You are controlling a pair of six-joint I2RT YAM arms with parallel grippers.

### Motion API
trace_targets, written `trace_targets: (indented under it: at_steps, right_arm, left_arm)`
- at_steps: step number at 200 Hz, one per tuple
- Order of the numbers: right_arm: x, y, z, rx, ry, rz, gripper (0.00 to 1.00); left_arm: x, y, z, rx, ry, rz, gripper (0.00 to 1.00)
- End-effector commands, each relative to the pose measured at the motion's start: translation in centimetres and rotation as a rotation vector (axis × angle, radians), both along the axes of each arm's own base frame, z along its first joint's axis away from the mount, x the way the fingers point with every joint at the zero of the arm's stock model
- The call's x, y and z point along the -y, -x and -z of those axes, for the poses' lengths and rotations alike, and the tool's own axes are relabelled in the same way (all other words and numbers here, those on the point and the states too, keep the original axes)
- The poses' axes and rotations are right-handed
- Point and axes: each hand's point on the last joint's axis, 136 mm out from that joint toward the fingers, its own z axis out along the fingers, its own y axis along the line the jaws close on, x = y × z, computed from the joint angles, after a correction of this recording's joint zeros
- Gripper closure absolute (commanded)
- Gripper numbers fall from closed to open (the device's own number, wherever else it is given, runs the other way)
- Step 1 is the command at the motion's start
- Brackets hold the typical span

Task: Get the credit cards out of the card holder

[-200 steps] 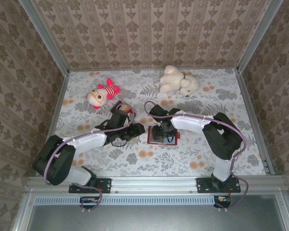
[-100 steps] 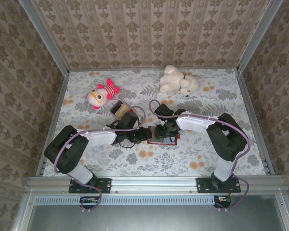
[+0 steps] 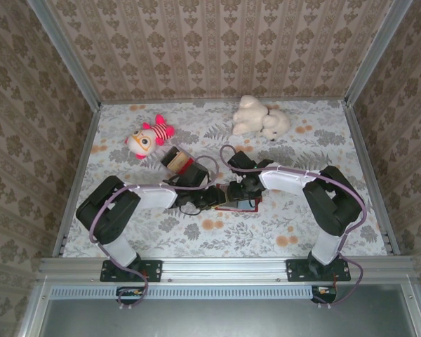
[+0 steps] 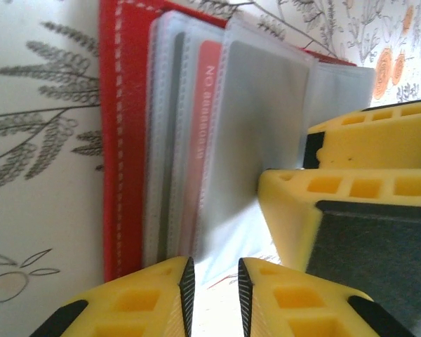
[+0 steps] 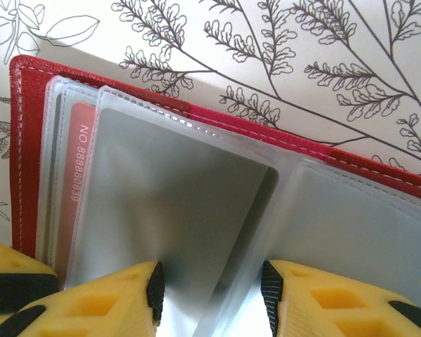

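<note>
Red folding card holder (image 5: 24, 140): floppy clear sleeves (image 5: 175, 210), slick stiff orange-red card (image 5: 74, 189); pinch its edge; right jaws half-open, left jaws narrow.

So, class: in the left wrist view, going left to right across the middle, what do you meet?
Floral table cover → red edge of the card holder → clear sleeves → red numbered card → grey sleeve → right end effector.

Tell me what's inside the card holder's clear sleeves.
One reddish card with a printed number sits in a rear sleeve of the red card holder. The front sleeve looks grey; whether it holds a card is unclear. Anything behind it is covered.
</note>
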Motion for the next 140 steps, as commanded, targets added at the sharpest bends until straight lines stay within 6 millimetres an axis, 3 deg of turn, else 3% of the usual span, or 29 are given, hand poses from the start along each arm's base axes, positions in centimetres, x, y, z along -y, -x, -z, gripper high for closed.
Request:
trace_targets:
  at_steps: [1, 60, 140]
  right_arm:
    - [1.6, 1.5, 1.5, -0.058, 0.048, 0.005, 0.56]
    - [1.6, 1.4, 1.6, -0.059, 0.044, 0.016, 0.57]
    - [1.3, 1.3, 1.6, -0.063, 0.009, 0.031, 0.59]
  left_arm:
    - [0.3, -0.5, -0.3, 0.015, -0.022, 0.008, 0.73]
    - [-0.8, 0.2, 0.8, -0.014, -0.092, 0.009, 0.68]
    - [0.2, 0.8, 1.5, -0.052, -0.114, 0.046, 0.66]
